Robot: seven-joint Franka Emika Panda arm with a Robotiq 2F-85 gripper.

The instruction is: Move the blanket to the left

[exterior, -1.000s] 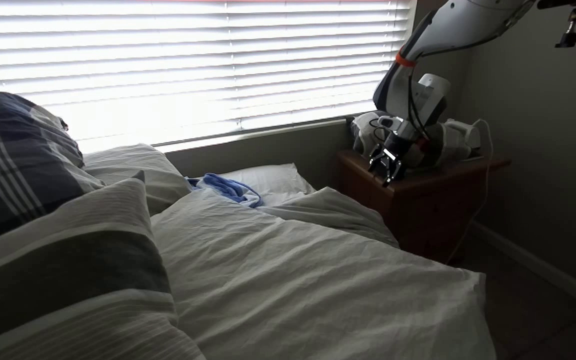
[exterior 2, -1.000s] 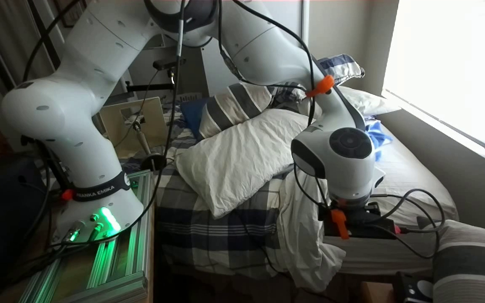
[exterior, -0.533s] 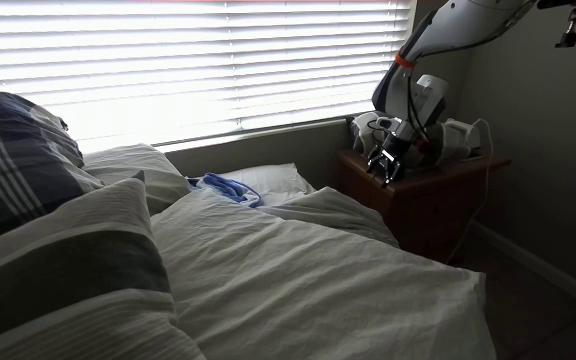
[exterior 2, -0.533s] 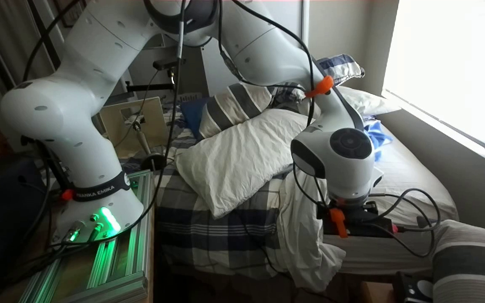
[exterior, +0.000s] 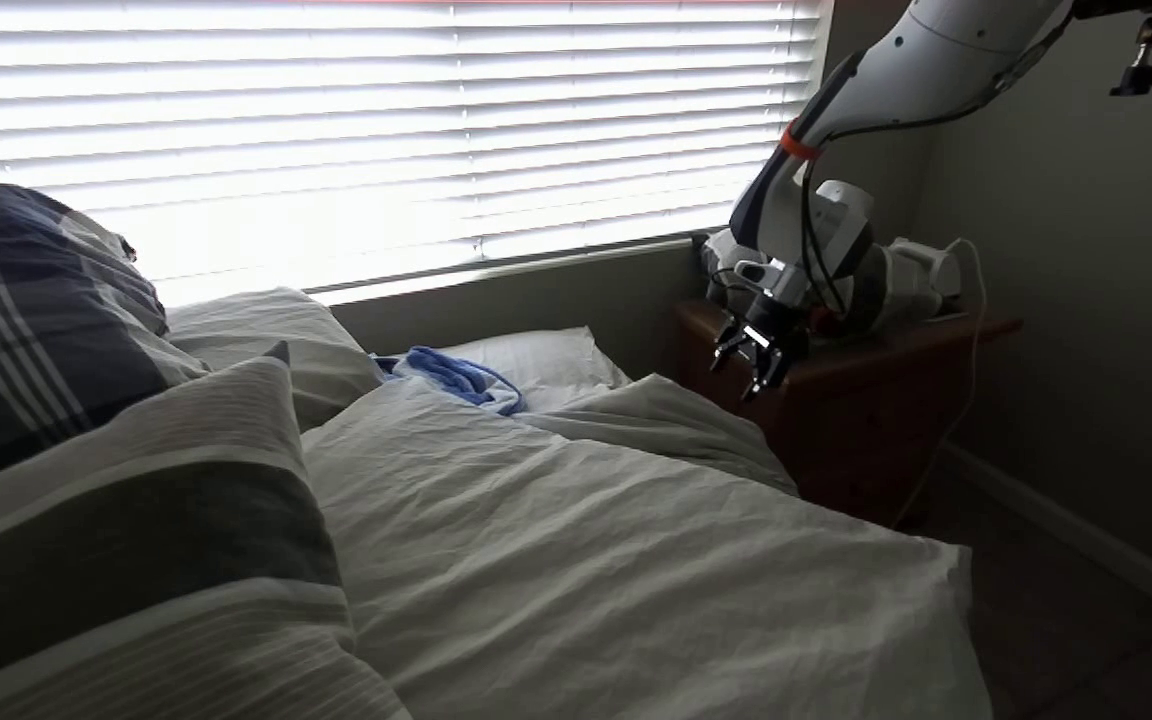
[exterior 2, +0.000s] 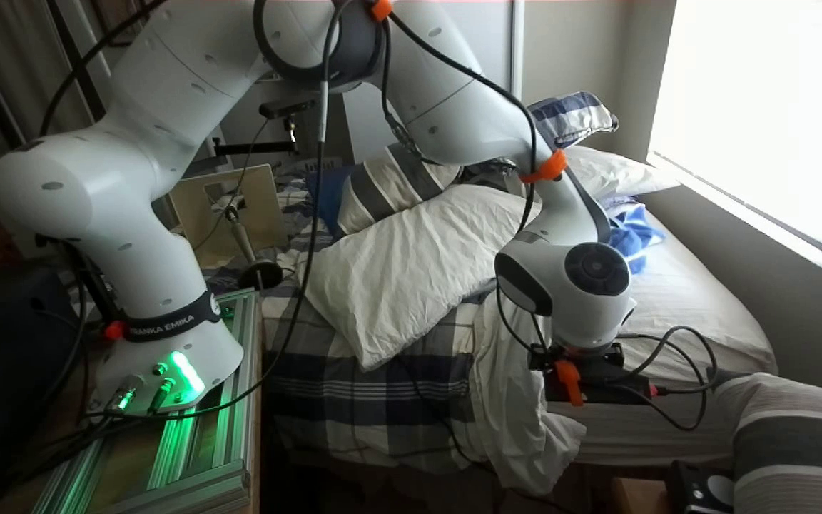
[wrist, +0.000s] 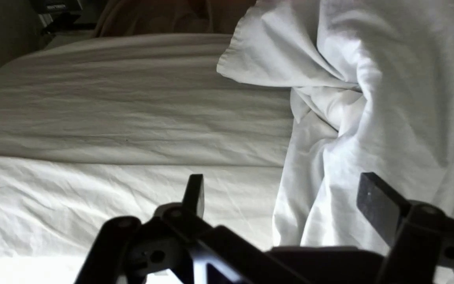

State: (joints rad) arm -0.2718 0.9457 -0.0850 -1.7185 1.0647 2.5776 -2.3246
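Observation:
The blanket is a pale grey-white, rumpled cloth bunched across the bed. It also shows in an exterior view. A pale crumpled cloth hangs over the bed edge; I cannot tell if it is part of the blanket. In the wrist view pale folded cloth lies at the right, over a smooth sheet. My gripper is open and empty, above the bed's end near the nightstand. In the wrist view the gripper has its fingers wide apart, cloth showing beyond and between them.
A wooden nightstand stands close behind my gripper, with a striped pillow on it. A striped cushion, a dark plaid pillow and a blue cloth lie on the bed. The window wall runs alongside.
My gripper has moved down and slightly left in an exterior view, away from the nightstand top. The arm has lowered with it. The blanket has not moved.

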